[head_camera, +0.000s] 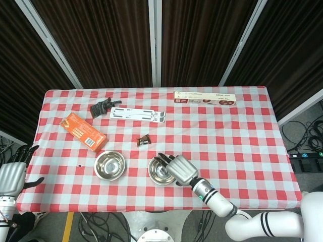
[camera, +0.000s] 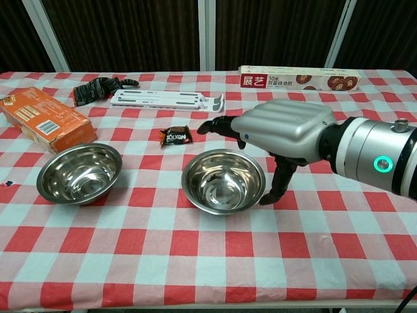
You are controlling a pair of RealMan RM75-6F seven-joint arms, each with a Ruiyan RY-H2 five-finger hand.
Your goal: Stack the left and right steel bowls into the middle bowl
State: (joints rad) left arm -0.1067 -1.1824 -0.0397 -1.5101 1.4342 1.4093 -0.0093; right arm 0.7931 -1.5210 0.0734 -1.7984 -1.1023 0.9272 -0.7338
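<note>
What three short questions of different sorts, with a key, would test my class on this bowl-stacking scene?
1. True or false: the right hand is holding a bowl.
2. Which object lies nearest the left bowl? A) orange box B) long baking-paper box C) white stand
3. What small item lies just behind the middle bowls?

Key: 1. False; its fingers are spread above the stack. 2. A. 3. The dark snack packet.

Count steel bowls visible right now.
2 distinct: left bowl near the orange box, middle bowl under the right hand. A third may be nested inside the middle one; can't tell.
</note>
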